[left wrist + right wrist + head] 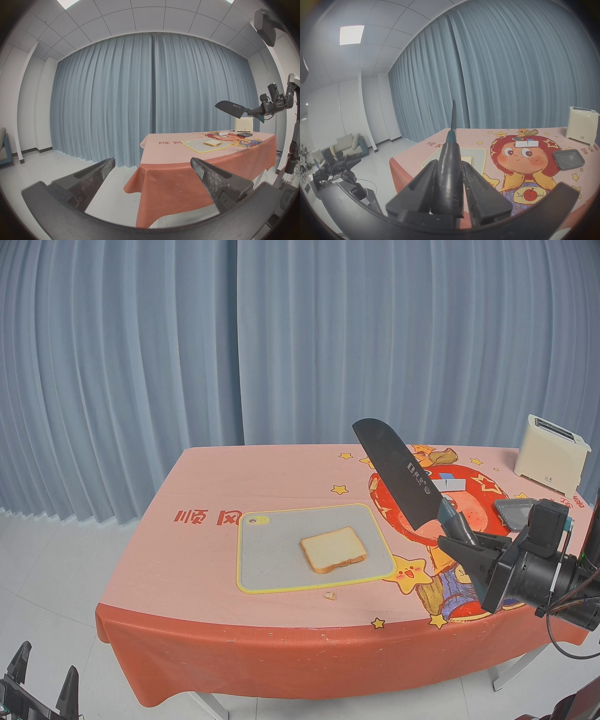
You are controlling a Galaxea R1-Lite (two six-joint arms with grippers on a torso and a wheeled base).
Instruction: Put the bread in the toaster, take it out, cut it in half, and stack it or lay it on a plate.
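Note:
A slice of bread [333,549] [212,143] lies flat on the grey, yellow-rimmed cutting board [269,559] [478,154] in the middle of the table. My right gripper [465,540] [449,165] hovers above the table to the right of the board, shut on the handle of a knife [400,474] [453,115] [232,108]. Its dark blade points up and toward the board, clear of the bread. The cream toaster [551,454] [581,124] stands at the far right corner. My left gripper [44,677] [153,162] hangs low off the table's left front, open with nothing in it.
A dark grey tray [514,512] [568,158] lies in front of the toaster. A small white and blue block [449,482] sits on the tablecloth's cartoon print. A crumb [329,596] lies in front of the board. Blue curtains hang behind the table.

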